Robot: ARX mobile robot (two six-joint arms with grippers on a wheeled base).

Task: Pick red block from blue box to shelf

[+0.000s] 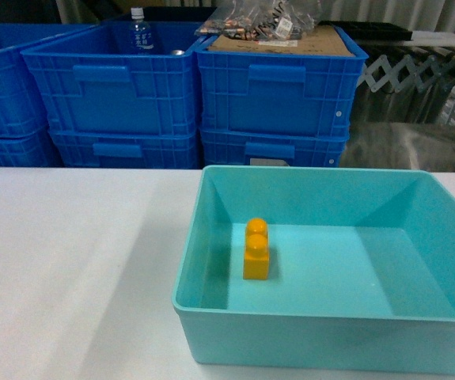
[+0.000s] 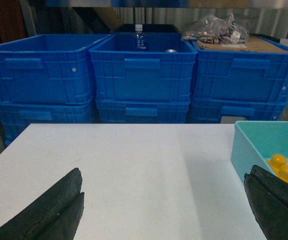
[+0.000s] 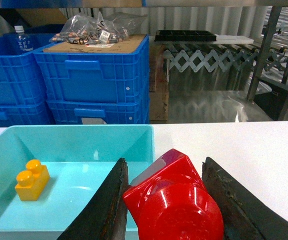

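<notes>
The red block (image 3: 176,200), glossy with its round stud facing the camera, sits tilted between the black fingers of my right gripper (image 3: 165,160), which is shut on it. It hangs over the near right corner of the blue box (image 3: 83,137), a turquoise tub on the white table. The head view shows the blue box (image 1: 314,340) but neither gripper. My left gripper (image 2: 164,175) is open and holds nothing, high over the bare table, left of the blue box (image 2: 246,145). A steel slotted post of the shelf (image 3: 265,50) rises at the back right.
A yellow two-stud brick (image 1: 256,249) stands inside the box near its left wall. Dark blue ribbed crates (image 1: 274,87) are stacked behind the table; one holds a water bottle (image 1: 138,30), another cardboard with bagged parts (image 1: 259,24). A grey scissor-lattice barrier (image 3: 209,57) lies behind.
</notes>
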